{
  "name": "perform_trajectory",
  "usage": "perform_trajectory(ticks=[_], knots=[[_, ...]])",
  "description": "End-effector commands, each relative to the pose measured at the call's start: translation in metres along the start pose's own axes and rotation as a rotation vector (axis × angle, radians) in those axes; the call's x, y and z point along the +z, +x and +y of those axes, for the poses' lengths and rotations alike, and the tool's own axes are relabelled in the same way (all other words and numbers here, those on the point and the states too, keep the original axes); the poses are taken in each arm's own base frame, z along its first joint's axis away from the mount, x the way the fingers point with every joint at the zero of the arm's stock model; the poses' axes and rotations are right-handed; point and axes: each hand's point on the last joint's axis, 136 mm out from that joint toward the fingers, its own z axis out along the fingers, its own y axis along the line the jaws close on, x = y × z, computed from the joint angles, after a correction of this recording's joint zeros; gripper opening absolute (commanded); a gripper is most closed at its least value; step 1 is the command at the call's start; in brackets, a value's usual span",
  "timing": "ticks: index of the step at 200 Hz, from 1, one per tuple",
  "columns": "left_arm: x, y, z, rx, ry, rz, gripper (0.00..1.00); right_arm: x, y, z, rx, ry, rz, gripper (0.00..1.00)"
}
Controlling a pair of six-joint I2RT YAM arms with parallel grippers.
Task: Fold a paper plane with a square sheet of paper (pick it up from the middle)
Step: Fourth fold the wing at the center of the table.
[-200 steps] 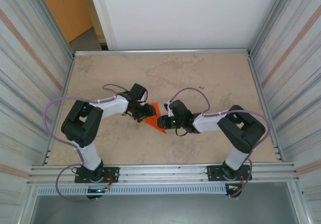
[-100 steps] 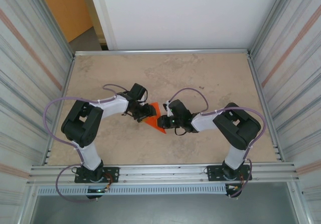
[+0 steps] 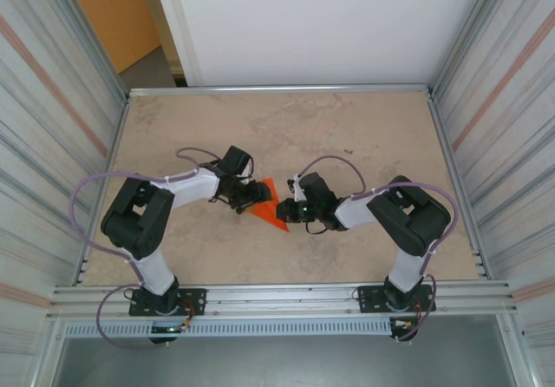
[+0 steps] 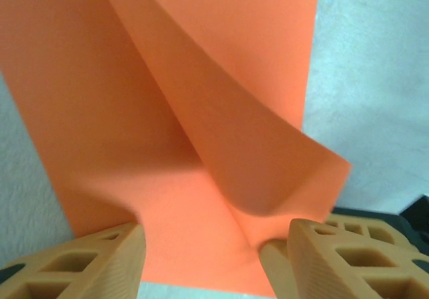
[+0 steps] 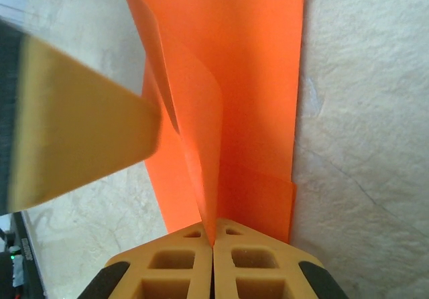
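The thin, bright orange sheet of paper [image 3: 270, 208], part-folded, lies on the beige table [image 3: 364, 135] between both arms. The right gripper [image 5: 213, 240] pinches a raised flap, while the left gripper [image 4: 214, 249] stands spread astride one edge. The sheet looks light and limp (easily creased), so it is best held at its folds.

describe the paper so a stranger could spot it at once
On the beige table, look where the two arms meet tip to tip. The square sheet of paper lies there, partly folded, a raised fold pinched in the right fingers. It is thin and bright orange, unlike the dull orange wall panel behind.
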Motion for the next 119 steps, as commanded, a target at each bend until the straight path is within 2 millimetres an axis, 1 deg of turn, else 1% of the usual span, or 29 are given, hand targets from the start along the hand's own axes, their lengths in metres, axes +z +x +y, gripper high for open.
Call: perform_trajectory(ticks=[1,10,22,42,69,84,104,119], knots=[[-0.030,-0.010,-0.026,0.052,0.125,-0.075,0.61,0.001,0.008,-0.005,0.057,-0.024,0.025,0.08],[-0.037,-0.013,-0.032,0.070,0.163,-0.095,0.62,0.000,0.007,-0.005,0.069,-0.033,0.022,0.08],[-0.042,-0.013,-0.035,0.086,0.200,-0.110,0.61,-0.001,0.008,-0.004,0.080,-0.047,0.023,0.08],[-0.043,-0.010,-0.036,0.104,0.255,-0.110,0.57,-0.001,0.008,-0.005,0.095,-0.059,0.024,0.08],[-0.038,-0.004,-0.047,0.136,0.347,-0.066,0.46,-0.002,0.007,-0.003,0.104,-0.073,0.024,0.09],[-0.034,-0.005,-0.053,0.138,0.383,-0.052,0.39,-0.003,0.008,-0.005,0.114,-0.071,0.025,0.09],[-0.027,-0.007,-0.053,0.129,0.388,-0.036,0.31,-0.004,0.008,-0.006,0.118,-0.072,0.026,0.09],[-0.020,-0.008,-0.052,0.124,0.385,-0.016,0.27,-0.004,0.008,-0.006,0.123,-0.071,0.028,0.10]])
